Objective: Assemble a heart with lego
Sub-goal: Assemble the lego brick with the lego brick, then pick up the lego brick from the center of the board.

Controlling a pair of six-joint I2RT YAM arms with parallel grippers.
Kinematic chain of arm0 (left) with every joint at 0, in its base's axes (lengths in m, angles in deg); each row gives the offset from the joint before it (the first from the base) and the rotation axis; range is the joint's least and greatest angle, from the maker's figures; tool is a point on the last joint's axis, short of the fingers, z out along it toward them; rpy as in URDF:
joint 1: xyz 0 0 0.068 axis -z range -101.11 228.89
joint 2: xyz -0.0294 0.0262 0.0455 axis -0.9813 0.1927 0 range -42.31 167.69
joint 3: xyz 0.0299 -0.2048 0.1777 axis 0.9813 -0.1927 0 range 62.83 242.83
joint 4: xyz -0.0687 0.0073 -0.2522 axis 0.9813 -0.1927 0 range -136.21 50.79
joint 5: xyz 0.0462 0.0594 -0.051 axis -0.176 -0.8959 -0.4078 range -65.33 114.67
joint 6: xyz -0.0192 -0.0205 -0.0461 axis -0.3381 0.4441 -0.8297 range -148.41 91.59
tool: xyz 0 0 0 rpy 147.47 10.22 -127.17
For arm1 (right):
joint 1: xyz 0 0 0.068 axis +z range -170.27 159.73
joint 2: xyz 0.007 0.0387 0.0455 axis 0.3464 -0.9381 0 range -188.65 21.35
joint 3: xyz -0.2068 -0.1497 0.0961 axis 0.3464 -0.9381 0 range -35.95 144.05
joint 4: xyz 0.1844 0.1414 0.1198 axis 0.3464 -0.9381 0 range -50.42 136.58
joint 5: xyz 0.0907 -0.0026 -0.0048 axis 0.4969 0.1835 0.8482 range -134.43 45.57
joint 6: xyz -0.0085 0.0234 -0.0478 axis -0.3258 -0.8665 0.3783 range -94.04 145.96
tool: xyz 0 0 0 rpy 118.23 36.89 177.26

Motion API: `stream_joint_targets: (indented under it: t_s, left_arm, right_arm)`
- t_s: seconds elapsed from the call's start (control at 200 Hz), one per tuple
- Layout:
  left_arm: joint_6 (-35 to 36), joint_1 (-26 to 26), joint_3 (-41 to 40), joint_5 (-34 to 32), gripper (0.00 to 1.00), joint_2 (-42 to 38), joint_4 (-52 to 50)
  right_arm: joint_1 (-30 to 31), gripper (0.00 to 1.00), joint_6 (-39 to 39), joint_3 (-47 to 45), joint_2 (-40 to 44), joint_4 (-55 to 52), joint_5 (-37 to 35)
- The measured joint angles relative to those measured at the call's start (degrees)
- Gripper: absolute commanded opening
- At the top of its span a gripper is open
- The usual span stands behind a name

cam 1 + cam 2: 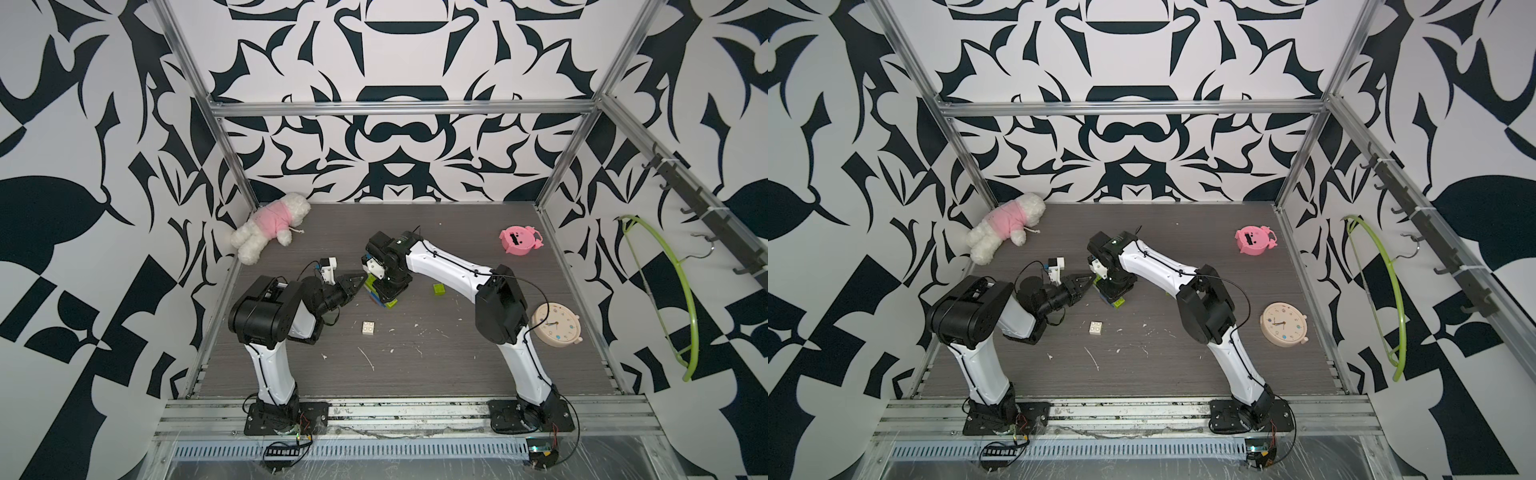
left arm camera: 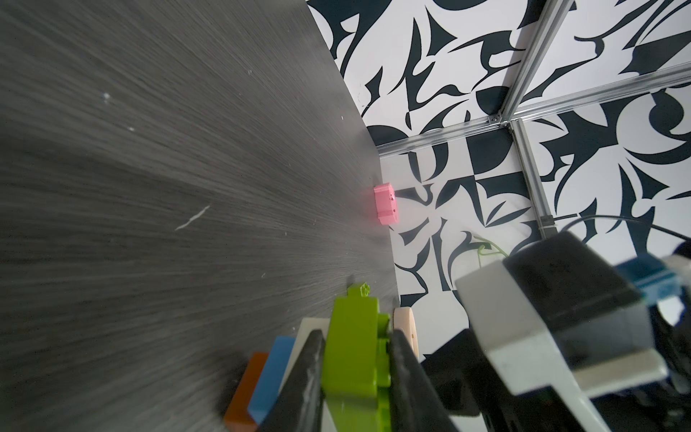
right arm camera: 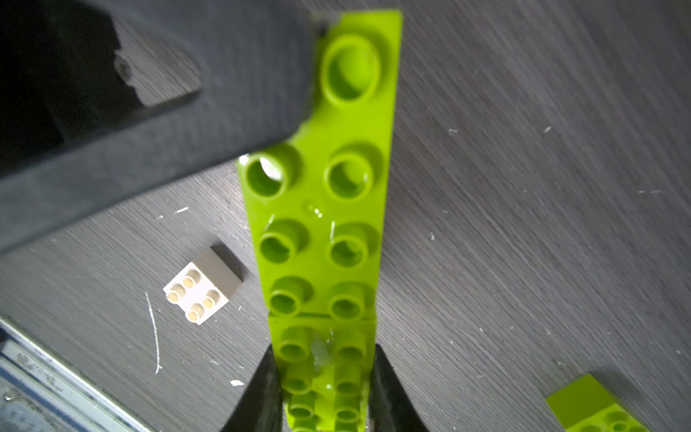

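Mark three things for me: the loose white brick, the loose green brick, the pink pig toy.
white brick (image 1: 368, 328): in a top view, on its studded top.
green brick (image 1: 438, 289): in a top view, on its top face.
pink pig toy (image 1: 516, 240): in a top view, on its round face.

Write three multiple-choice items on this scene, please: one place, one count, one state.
1. Where does the loose white brick lie? A. on the table, on the near side of the heart; B. stacked on the heart; C. beyond the heart.
2. How many studs does it show? A. two; B. four; C. eight.
3. What is the left gripper doing? A. hanging open; B. shut on the heart; C. shut on nothing.
Key: 1 A, both top views show it nearer the camera; 2 B, the right wrist view shows four studs; 3 B, the left wrist view shows it clamping the heart's lime-green brick.
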State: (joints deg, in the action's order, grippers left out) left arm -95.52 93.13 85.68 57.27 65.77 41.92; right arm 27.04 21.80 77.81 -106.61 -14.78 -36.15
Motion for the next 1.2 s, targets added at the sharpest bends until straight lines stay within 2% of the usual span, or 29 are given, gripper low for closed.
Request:
stream_joint_targets:
  t_s: [0.145,0.265,0.45,0.575,0.74,0.905,1.06,1.2]
  left_arm:
    - [0.1,0.0,-0.1,0.0,0.24,0.0,0.2]
    - [0.4,0.0,-0.5,0.0,0.24,0.0,0.7]
    - [-0.1,-0.1,-0.9,0.0,0.24,0.0,0.9]
    - [-0.3,-0.1,-0.9,0.0,0.24,0.0,0.8]
    - [-0.4,-0.2,-0.9,0.2,0.24,0.0,0.7]
    - [-0.4,-0.2,-0.9,0.2,0.24,0.0,0.7]
    - [-0.4,-0.2,-0.9,0.3,0.25,0.0,0.7]
    - [-0.4,-0.2,-0.9,0.3,0.24,-0.3,0.1]
  right_arm:
    - [-0.1,0.17,0.1,0.2,-0.2,-0.3,0.5]
    - [-0.1,0.36,0.1,-1.8,1.1,1.3,0.3]
    - [-0.1,0.5,-0.7,-6.2,3.4,2.9,-1.3]
    - [-0.2,0.52,-0.8,-9.1,6.3,3.1,-2.1]
    - [-1.9,0.51,-1.5,-15.0,15.2,5.1,-2.2]
    - [-10.6,0.49,-3.5,-24.7,23.6,9.7,-2.4]
    - [-19.0,0.5,-5.2,-31.1,21.9,14.2,-4.7]
    - [-19.8,0.51,-6.0,-32.3,17.7,16.8,-5.4]
